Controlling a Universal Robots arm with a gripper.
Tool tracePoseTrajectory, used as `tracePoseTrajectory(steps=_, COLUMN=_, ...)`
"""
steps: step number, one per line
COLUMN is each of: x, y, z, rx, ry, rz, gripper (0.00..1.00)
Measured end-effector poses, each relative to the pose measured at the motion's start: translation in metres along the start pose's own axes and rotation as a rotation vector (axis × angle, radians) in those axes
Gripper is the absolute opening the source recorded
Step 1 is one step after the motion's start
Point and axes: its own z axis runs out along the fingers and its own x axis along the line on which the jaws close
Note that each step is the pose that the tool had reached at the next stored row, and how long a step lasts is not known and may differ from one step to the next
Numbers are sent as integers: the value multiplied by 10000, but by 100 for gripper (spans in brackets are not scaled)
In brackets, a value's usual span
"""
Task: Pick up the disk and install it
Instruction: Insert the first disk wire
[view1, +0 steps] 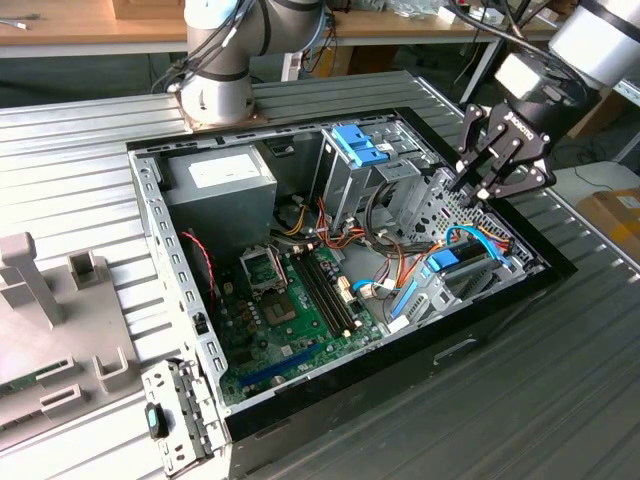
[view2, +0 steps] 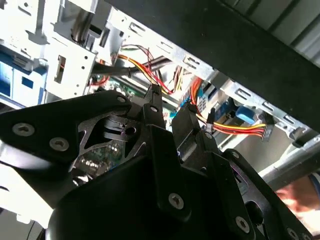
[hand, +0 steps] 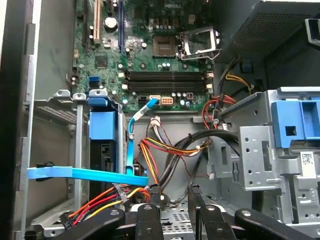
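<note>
The disk (hand: 106, 159) stands on edge in a narrow metal bay at one end of the open computer case (view1: 150, 215). Its blue plastic frame (hand: 102, 125) and a dark edge show, with orange and red cables plugged in below. In the exterior view that blue frame (view1: 443, 259) lies low at the case's right end. My gripper (view1: 478, 188) hovers above the perforated drive cage just beyond it, apart from the disk. In the first wrist view my gripper (hand: 173, 192) has its black fingertips (hand: 155, 192) spread, with nothing between them. The second wrist view shows my gripper (view2: 171, 102) over the cables.
A grey power-supply box (view1: 220, 180) fills the case's far corner. A light-blue bracket (view1: 358, 148) tops the tall metal cage. The green motherboard (view1: 290, 300) covers the floor. Cable bundles (hand: 170, 150) and a flat blue cable (hand: 85, 174) cross near the bay. Grey fixtures (view1: 60, 310) stand at the exterior view's left.
</note>
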Motion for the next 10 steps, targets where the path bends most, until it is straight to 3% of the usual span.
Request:
tracePoseTrajectory(steps=1, x=5, y=27, z=4, rx=209, ry=-167, rz=-44, gripper=36)
tracePoseTrajectory(steps=3, x=13, y=64, z=10, rx=467, ry=-362, rz=-96, gripper=36)
tracePoseTrajectory(steps=5, x=28, y=128, z=22, rx=849, ry=-627, rz=-170, gripper=36)
tracePoseTrajectory(steps=7, x=37, y=159, z=27, rx=1019, ry=-755, rz=-204, gripper=36)
tracePoseTrajectory(steps=8, x=51, y=197, z=33, rx=1166, ry=-933, rz=-244, gripper=36)
tracePoseTrajectory(steps=9, x=68, y=217, z=36, rx=1213, ry=-1038, rz=-261, gripper=36)
tracePoseTrajectory(steps=10, x=90, y=216, z=33, rx=1218, ry=-1049, rz=-264, gripper=36)
